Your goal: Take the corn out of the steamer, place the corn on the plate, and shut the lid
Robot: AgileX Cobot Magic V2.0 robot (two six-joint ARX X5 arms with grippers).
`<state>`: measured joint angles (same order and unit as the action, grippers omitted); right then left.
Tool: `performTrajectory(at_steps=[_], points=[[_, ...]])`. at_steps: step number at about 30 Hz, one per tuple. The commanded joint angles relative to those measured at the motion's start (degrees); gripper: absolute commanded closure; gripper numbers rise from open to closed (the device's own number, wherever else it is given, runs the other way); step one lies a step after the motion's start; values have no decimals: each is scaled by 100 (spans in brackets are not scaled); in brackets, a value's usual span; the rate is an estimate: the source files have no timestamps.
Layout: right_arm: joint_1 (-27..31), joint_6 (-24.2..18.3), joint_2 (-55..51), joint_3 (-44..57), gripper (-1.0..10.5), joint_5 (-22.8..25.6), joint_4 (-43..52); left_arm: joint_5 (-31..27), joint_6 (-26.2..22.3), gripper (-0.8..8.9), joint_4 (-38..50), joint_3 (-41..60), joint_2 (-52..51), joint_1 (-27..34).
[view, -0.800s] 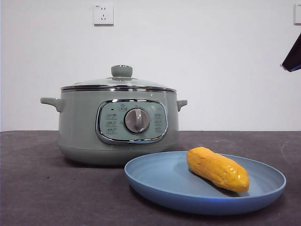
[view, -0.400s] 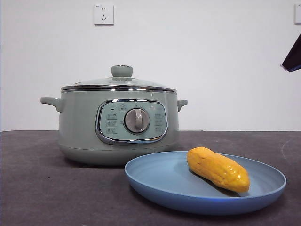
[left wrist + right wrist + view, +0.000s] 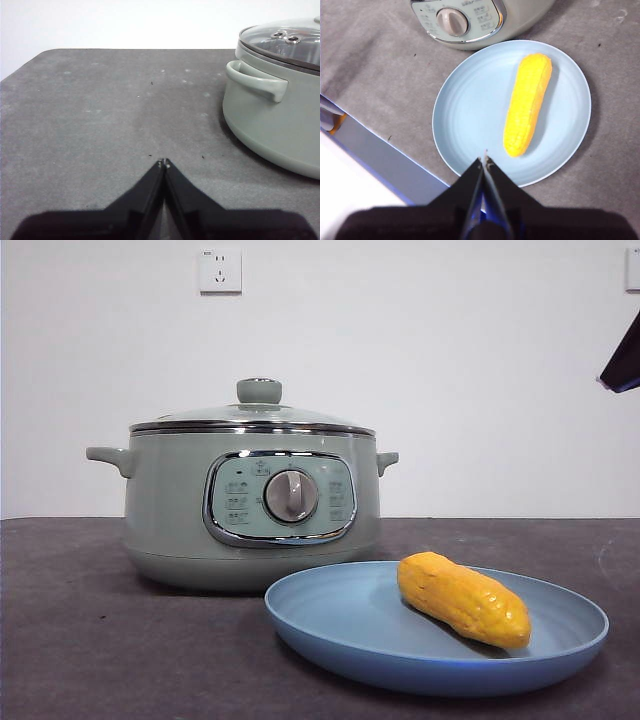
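Note:
The yellow-orange corn (image 3: 463, 598) (image 3: 528, 104) lies on the light-blue plate (image 3: 340, 612) (image 3: 465, 110), in front of and to the right of the steamer (image 3: 170, 510) (image 3: 280, 125) (image 3: 470, 17). The glass lid (image 3: 250, 418) (image 3: 285, 42) sits closed on the steamer, its green knob on top. My right gripper (image 3: 484, 161) hovers high above the plate's near rim, shut and empty. It shows only as a black tip (image 3: 624, 360) at the front view's right edge. My left gripper (image 3: 163, 163) is shut and empty, low over the table beside the steamer's handle (image 3: 257, 82).
The dark grey table (image 3: 80, 640) (image 3: 100, 115) carries only the steamer and plate. Its blue-edged front border (image 3: 380, 150) runs close to the plate. A white wall with a socket (image 3: 220, 270) stands behind.

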<state>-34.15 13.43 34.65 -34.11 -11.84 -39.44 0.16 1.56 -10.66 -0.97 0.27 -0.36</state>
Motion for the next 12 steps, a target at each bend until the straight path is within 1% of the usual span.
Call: performTrajectory(at_steps=[1, 4, 6, 7, 8, 9, 12], points=[[-2, -42, -7, 39, 946, 17, 13, -4, 33, 817, 26, 81, -15, 20], [-7, -85, -50, 39, 946, 22, 15, -4, 33, 817, 26, 81, -15, 20], [98, -431, -219, 39, 946, 317, 103, -4, 33, 817, 26, 81, -15, 20], [164, -485, -310, 39, 946, 466, 181, -4, 33, 817, 26, 81, -15, 20], [251, -516, -404, 39, 946, 592, 289, -7, 33, 817, 26, 81, -15, 20], [380, -546, -520, 39, 946, 621, 446, -4, 33, 817, 26, 81, -15, 20], [920, -708, -896, 42, 946, 599, 809, -4, 33, 817, 26, 81, -15, 20]])
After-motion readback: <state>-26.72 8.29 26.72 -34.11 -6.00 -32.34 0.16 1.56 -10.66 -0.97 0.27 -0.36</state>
